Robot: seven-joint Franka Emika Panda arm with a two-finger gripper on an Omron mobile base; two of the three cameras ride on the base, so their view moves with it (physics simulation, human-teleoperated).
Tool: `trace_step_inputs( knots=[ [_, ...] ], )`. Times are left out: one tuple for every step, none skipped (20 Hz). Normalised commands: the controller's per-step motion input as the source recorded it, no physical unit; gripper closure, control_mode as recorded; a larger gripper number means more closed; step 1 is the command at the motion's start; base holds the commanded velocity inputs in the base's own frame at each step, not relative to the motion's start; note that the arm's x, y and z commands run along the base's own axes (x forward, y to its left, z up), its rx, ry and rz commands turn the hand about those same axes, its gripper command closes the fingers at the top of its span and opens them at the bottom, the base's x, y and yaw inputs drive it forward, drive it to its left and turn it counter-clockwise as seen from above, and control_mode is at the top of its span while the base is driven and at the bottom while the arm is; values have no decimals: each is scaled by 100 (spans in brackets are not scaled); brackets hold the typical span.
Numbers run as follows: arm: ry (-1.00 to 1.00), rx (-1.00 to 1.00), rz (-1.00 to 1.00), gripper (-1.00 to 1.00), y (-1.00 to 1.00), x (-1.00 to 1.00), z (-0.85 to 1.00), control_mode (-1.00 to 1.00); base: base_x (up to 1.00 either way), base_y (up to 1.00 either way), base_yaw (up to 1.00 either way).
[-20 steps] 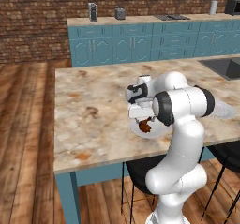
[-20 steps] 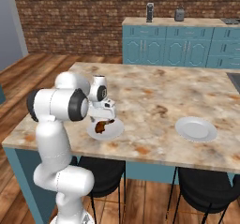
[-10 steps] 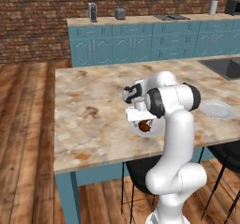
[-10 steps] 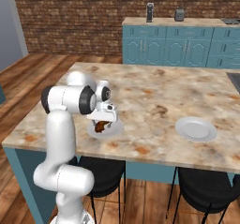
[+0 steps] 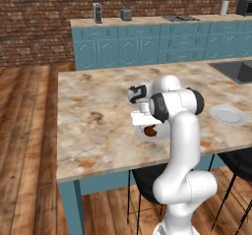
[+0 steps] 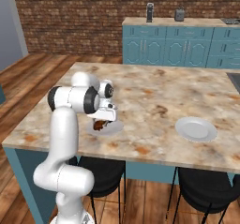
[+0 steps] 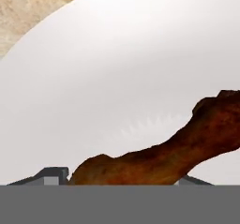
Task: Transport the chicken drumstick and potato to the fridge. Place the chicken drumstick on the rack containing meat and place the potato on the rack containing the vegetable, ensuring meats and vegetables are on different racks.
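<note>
The white arm rises from its base, bends at the elbow and reaches down near the front edge of the island. Its gripper [image 7: 124, 178] points downward, fingers [image 7: 51, 175] astride the chicken drumstick [image 7: 173, 150].

A red-brown brick wall [image 5: 34, 27] was seen at the back, above a wood plank floor [image 5: 24, 145]. Teal cabinets [image 5: 147, 47] were ranged along that wall under a pale countertop [image 6: 178, 21], with small appliances set on it. A marble-topped island [image 5: 93, 126] on teal legs stood in front, and dark stools [image 6: 201, 181] were tucked under its near edge.
</note>
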Motion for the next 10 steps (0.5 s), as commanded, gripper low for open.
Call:
trace_step_inputs(
  knots=[
    [9,0,-13,100,0,-26,-14,-100,0,0,0],
    [7,0,-14,100,0,-19,-11,-100,0,0,0],
    [3,0,-16,100,0,-18,-7,-100,0,0,0],
    [3,0,-17,100,0,-13,-10,-100,0,0,0],
    [1,0,-18,100,0,-11,-6,-100,0,0,0],
    [0,0,-19,100,0,-14,0,-100,0,0,0],
    [0,2,-20,100,0,-15,0,-100,0,0,0],
    [0,4,-19,100,0,-24,29,-100,0,0,0],
    [0,8,-20,100,0,-39,44,-100,0,0,0],
    [0,7,-19,100,0,-50,40,-100,0,0,0]
  ],
)
